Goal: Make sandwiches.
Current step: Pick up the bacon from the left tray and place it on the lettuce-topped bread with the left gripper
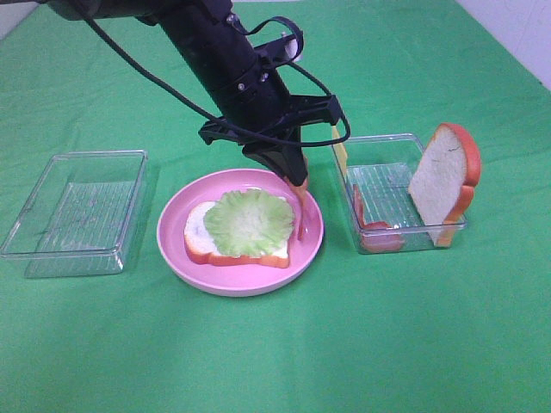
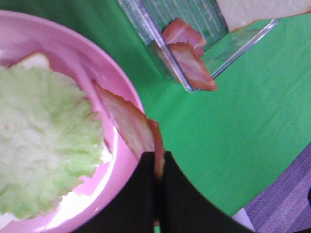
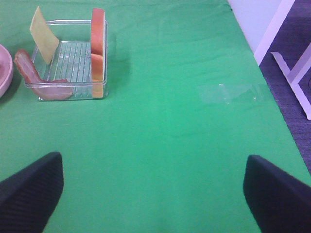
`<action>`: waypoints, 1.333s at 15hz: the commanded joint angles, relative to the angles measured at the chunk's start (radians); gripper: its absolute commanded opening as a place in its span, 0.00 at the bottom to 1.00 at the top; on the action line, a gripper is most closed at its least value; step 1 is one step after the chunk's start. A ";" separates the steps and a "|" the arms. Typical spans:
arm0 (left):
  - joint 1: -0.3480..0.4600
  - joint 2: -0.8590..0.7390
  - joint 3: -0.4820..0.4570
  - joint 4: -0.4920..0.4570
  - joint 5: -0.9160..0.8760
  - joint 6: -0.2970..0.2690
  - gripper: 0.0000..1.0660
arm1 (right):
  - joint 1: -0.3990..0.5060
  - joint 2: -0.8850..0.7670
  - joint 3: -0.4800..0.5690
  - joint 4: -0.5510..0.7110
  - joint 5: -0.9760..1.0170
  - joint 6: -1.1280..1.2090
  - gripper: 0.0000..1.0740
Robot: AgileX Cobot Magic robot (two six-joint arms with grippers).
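**Fig.** Sandwich assembly, read near to far.

(a) Nearest us: bare green cloth.

(b) Centre: pink plate w/ the part-built sandwich, i.e. base slice lying flat and lettuce spread over most of it.

(c) At the plate's right rim we find the L gripper pointing down, jaws pinched tight on the top end of a bacon strip. The strip hangs from the tips, inside the rim, just beside the lettuce and not on it. Whether its lower end touches the plate we cannot tell. The L wrist view agrees: both fingers meet on the strip.

(d) Left of the plate, apart from it: L tray, clear, ribbed floor.

(e) Right of the plate, near it: R tray, same type. In it we note:
- the 2nd slice standing on edge at the right end, rising above the rim
- cheese leaning at the left end
- spare bacon slumped in the near-left corner

(f) Farthest: the L arm, black, w/ cables, entering from the top left.

(g) R gripper: outside the high view. In its wrist view the jaws stand wide apart, nothing btw. them, over bare cloth, w/ the R tray well ahead.
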 commanded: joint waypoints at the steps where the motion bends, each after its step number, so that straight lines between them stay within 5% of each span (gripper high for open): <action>1: -0.005 -0.001 -0.003 0.103 0.030 -0.072 0.00 | -0.002 0.003 0.000 -0.006 -0.011 0.011 0.90; 9: -0.005 -0.001 -0.003 0.397 0.054 -0.122 0.00 | -0.002 0.003 0.000 -0.006 -0.011 0.011 0.90; 17: -0.005 -0.001 -0.003 0.399 0.090 -0.124 0.00 | -0.002 0.003 0.000 -0.006 -0.011 0.011 0.90; 20: -0.005 -0.001 -0.003 0.399 0.112 -0.129 0.21 | -0.002 0.003 0.000 -0.006 -0.011 0.011 0.90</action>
